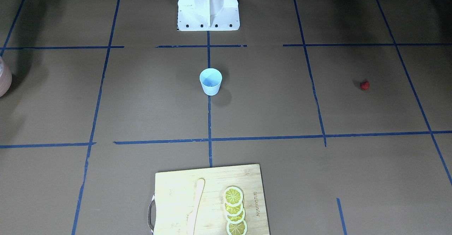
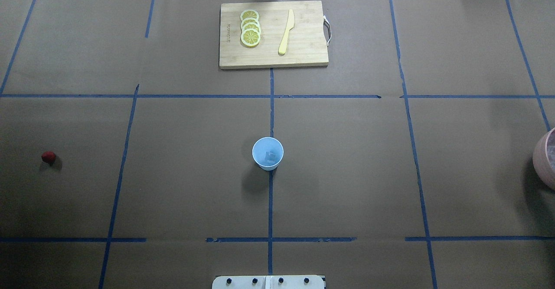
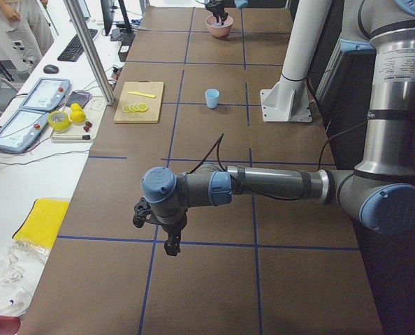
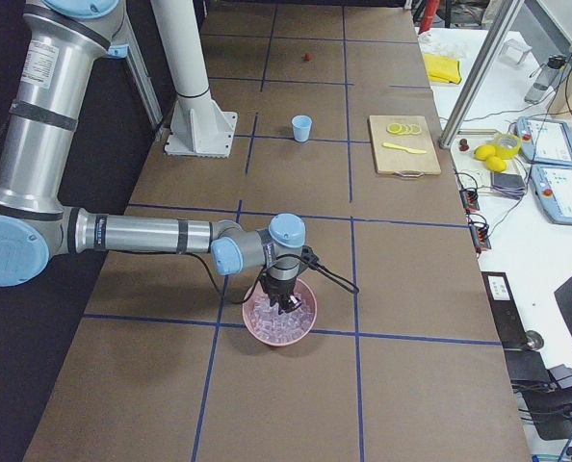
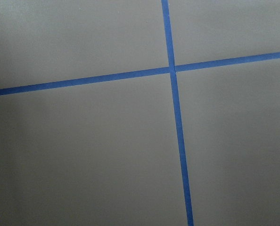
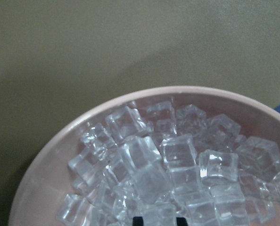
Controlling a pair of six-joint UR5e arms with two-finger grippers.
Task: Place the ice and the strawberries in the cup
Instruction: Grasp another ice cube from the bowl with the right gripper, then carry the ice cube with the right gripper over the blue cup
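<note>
**The right gripper [image 6: 159, 220] hung in the pink bowl [image 6: 50, 155] of ice [image 6: 177, 160], far right of the cup [image 1: 210, 86], apparently to fetch cubes.**
Its tips stood slightly apart, grip unclear. The left gripper [image 3: 171, 244] was open and empty. The strawberry [image 2: 48, 157] lay far left of the cup.

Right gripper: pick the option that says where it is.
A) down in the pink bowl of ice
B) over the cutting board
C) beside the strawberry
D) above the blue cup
A: the right gripper reaches down into the pink bowl, its fingers at the ice.
</note>
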